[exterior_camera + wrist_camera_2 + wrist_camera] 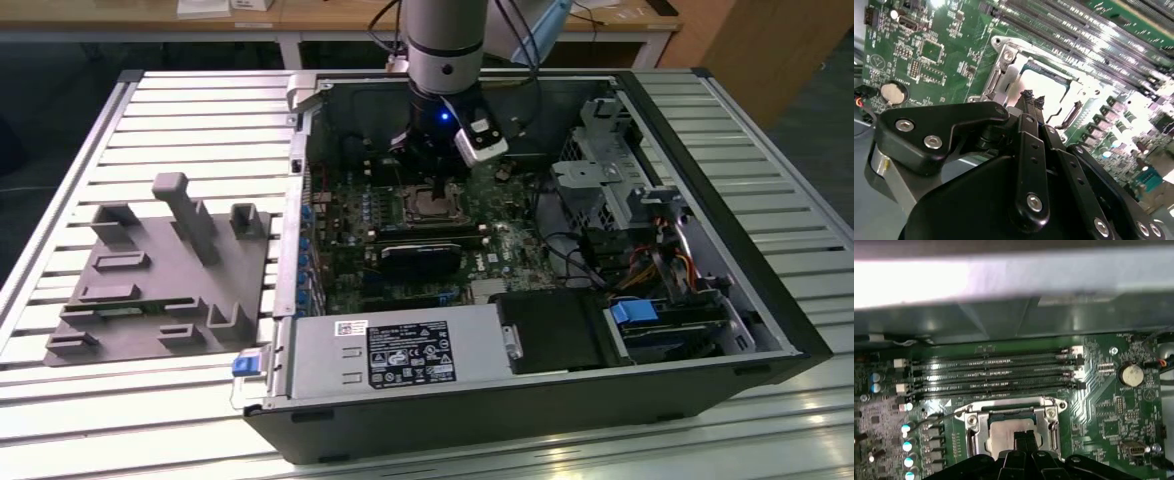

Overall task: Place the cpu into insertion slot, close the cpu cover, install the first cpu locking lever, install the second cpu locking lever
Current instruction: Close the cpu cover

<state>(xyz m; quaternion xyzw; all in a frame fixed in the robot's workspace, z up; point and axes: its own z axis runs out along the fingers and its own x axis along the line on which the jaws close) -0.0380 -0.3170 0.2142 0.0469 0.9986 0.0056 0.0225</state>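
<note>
Case: an open computer case (534, 410) lies on its side on the slatted worktop (134, 420), with a green motherboard (514, 250) across its floor.
Also in the case: a grey power supply (387, 355) along the near wall and a bundle of cables (641, 270) toward the exterior view's right.
Insertion slot: the insertion slot (424, 210) sits near the middle of the board, directly under the arm.
Cpu: the cpu (1004, 430) lies flat in the slot, and its pale metal top shows in both wrist views (1049, 82).
Cpu cover: the cpu cover (974, 422) is folded down flat, framing the chip through its cut-out.
Jaws: the gripper (1024, 439) is clenched, with its black fingertips (1026, 96) together just over the chip.
Beside the socket: long black memory slots (994, 372) and a round coin battery (1130, 374).
Outside the case: a grey holder block (160, 270) with upright posts, at the exterior view's left.
Writing: white stickers on the power supply and fine white print on the board, too small to make out.
Hard to tell: the gripper body covers the socket's near side, so I cannot tell how the locking levers sit.
</note>
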